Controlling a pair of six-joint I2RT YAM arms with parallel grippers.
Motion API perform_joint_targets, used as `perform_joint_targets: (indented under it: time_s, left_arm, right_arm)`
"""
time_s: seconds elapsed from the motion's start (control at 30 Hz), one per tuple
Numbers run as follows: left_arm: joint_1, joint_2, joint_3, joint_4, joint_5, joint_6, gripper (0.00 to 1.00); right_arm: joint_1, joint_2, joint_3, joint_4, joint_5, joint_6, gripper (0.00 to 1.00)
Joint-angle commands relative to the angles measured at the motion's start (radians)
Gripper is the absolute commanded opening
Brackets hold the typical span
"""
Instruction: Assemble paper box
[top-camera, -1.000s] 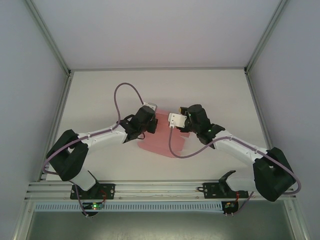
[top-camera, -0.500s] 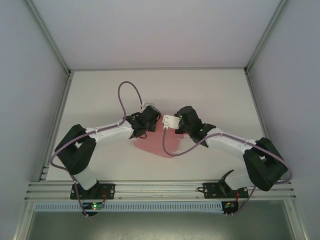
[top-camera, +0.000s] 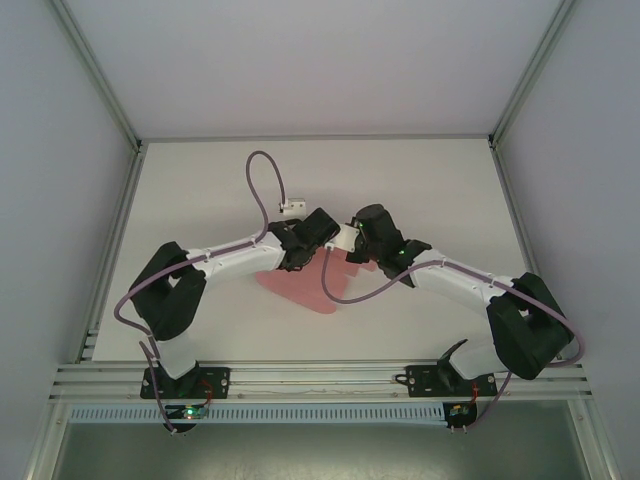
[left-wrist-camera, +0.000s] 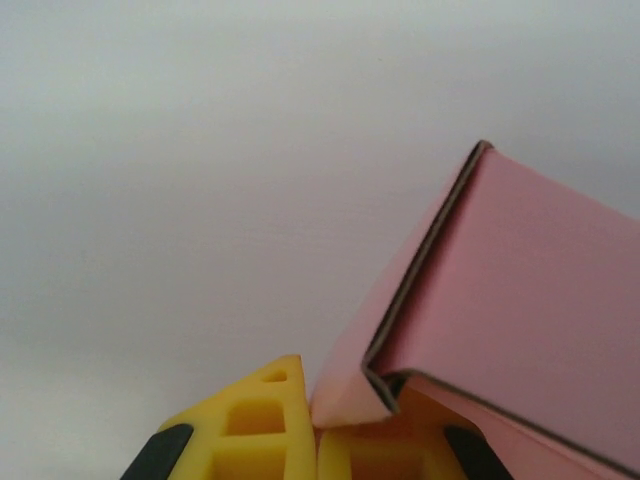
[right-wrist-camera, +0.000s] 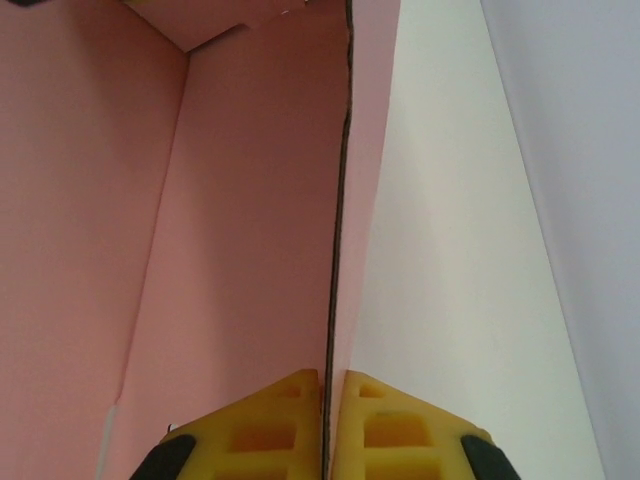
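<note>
The paper box (top-camera: 300, 288) is a pink creased card sheet lying mid-table, partly hidden under both wrists. My left gripper (left-wrist-camera: 312, 420) is shut on a folded pink flap (left-wrist-camera: 520, 290) that rises to the right of its yellow fingers (left-wrist-camera: 250, 425). My right gripper (right-wrist-camera: 330, 420) is shut on the thin edge of an upright pink panel (right-wrist-camera: 250, 230), with pink card spreading to its left and white table to its right. In the top view both grippers meet over the sheet's far edge, the left gripper (top-camera: 322, 230) just left of the right gripper (top-camera: 350, 236).
The white table (top-camera: 200, 190) is walled by grey panels with metal rails along the sides and back. A purple cable (top-camera: 262, 180) loops up from the left wrist. Another cable (top-camera: 345, 290) hangs over the sheet from the right wrist.
Both arms have swung toward the middle until the grippers nearly touch. The right gripper has closed onto the card edge. The pink sheet has shifted slightly left.
</note>
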Motion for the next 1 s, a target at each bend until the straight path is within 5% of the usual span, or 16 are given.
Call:
perform_joint_targets:
  time_s: [0.0,0.13,0.3,0.43,0.63,0.8,0.97]
  left_arm:
    - [0.066,0.062,-0.018,-0.299,-0.403,-0.083,0.0]
    - [0.049,0.056,-0.008,-0.309,-0.413,-0.05,0.0]
    - [0.042,-0.126,-0.208,0.16,-0.016,0.237,0.0]
    - [0.047,-0.257,-0.316,0.355,0.193,0.273,0.0]
    - [0.048,-0.306,-0.354,0.413,0.267,0.272,0.0]
    - [0.057,-0.361,-0.459,0.545,0.329,0.316,0.0]
    - [0.083,-0.439,-0.554,0.665,0.447,0.355,0.0]
  right_arm:
    - [-0.035,-0.033,0.019,-0.149,0.041,0.033,0.0]
    - [-0.043,-0.038,0.016,-0.14,0.024,0.042,0.0]
    - [-0.053,-0.038,0.015,-0.088,-0.069,0.072,0.14]
    - [-0.054,-0.045,0.025,-0.057,-0.162,0.083,0.22]
    - [-0.052,-0.147,0.004,-0.01,-0.241,0.108,0.57]
    - [-0.074,-0.335,-0.071,0.053,-0.293,0.156,0.98]
    - [-0.098,-0.512,-0.132,0.186,-0.106,0.349,0.98]
